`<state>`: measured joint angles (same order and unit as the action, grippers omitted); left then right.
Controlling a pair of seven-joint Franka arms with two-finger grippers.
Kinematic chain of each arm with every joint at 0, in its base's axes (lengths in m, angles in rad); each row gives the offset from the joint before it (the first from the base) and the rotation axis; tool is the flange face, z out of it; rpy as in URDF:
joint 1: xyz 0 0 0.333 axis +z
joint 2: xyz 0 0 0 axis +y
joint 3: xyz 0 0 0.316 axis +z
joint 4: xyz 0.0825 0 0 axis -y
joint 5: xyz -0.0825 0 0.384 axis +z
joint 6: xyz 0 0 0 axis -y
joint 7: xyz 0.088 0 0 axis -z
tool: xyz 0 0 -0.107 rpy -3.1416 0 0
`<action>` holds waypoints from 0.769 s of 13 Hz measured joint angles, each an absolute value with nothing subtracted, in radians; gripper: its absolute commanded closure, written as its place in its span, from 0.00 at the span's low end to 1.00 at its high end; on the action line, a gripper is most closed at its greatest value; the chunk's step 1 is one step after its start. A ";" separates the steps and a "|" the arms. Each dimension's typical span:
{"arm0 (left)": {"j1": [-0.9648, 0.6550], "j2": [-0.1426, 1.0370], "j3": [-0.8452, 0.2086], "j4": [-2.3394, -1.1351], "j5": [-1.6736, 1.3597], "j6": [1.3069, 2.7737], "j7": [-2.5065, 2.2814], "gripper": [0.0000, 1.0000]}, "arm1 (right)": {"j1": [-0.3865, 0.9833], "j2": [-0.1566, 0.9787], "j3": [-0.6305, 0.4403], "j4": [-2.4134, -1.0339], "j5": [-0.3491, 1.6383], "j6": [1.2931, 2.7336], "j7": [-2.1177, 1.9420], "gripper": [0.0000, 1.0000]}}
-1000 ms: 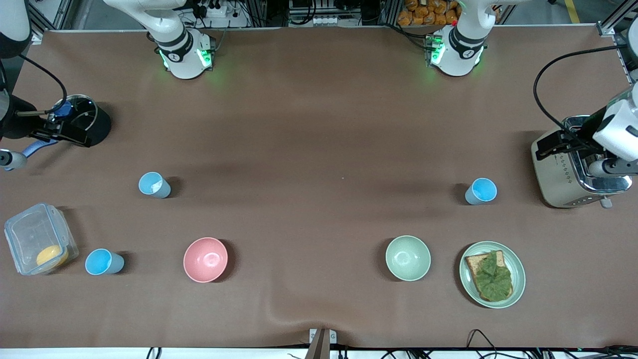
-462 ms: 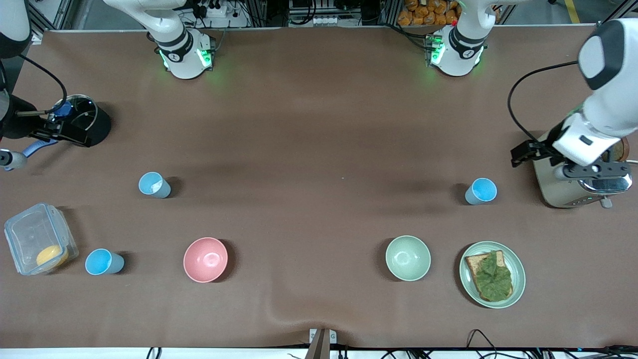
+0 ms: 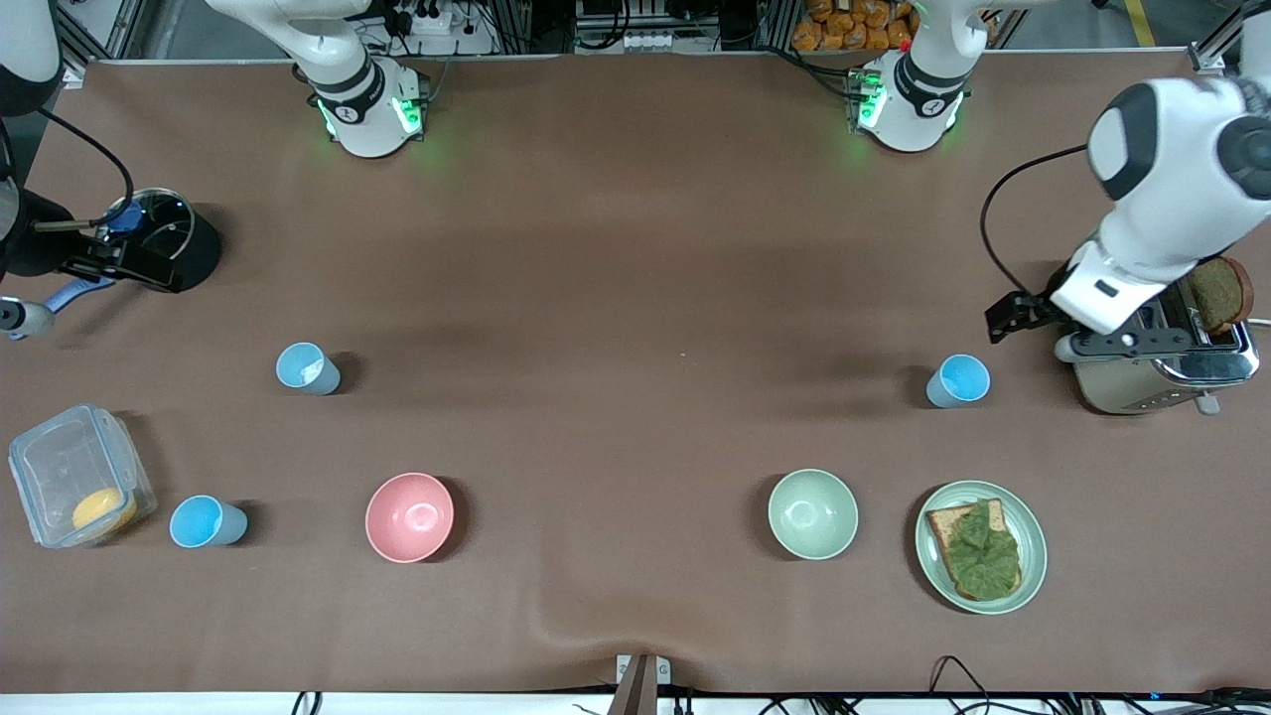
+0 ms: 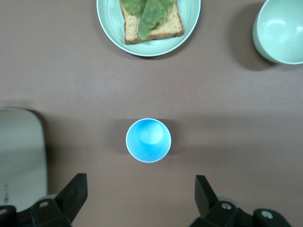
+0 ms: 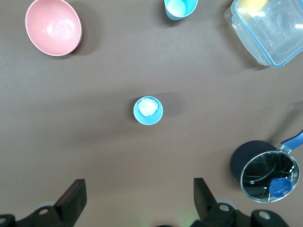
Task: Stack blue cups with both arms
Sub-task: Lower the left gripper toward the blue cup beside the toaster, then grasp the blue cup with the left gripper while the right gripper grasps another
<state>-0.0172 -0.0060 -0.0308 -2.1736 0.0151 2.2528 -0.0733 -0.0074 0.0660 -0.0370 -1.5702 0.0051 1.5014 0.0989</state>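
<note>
Three blue cups stand upright on the brown table. One cup [image 3: 959, 381] is at the left arm's end, beside the toaster. My left gripper [image 3: 1132, 348] hangs open and empty above the table next to it; in the left wrist view the cup [image 4: 148, 140] lies just ahead of the open gripper [image 4: 140, 201]. A second cup [image 3: 308, 368] with something white inside and a third cup [image 3: 207, 522] stand at the right arm's end. My right gripper [image 5: 139, 203] is open and empty, high above the table near the second cup [image 5: 148, 110]. The third cup [image 5: 180, 8] also shows there.
A toaster [image 3: 1157, 382] holding toast [image 3: 1216, 295] stands under the left arm. A green plate [image 3: 933, 556] with bread and lettuce, a pale green bowl [image 3: 812, 513], a pink bowl [image 3: 409, 516], a clear container [image 3: 74, 467] and a black lidded pot [image 3: 194, 253] are on the table.
The left arm has swung off the toaster toward the cup beside it, uncovering the toast. The right arm and all the cups have not moved.
</note>
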 measured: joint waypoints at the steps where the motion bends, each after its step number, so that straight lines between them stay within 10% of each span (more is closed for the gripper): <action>1: -0.017 0.005 -0.031 -2.209 0.015 2.304 -0.073 0.00 | -0.007 0.066 -0.037 -1.570 0.005 1.501 0.099 0.00; 10: 0.040 0.192 -0.032 -2.293 0.018 2.576 -0.053 0.00 | 0.033 0.120 -0.029 -1.614 0.006 1.460 0.082 0.00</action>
<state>0.0398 0.1925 -0.0320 -2.2929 0.0180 2.5757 -0.0526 0.0335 0.1200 -0.0286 -1.6137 0.0064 1.4603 0.0816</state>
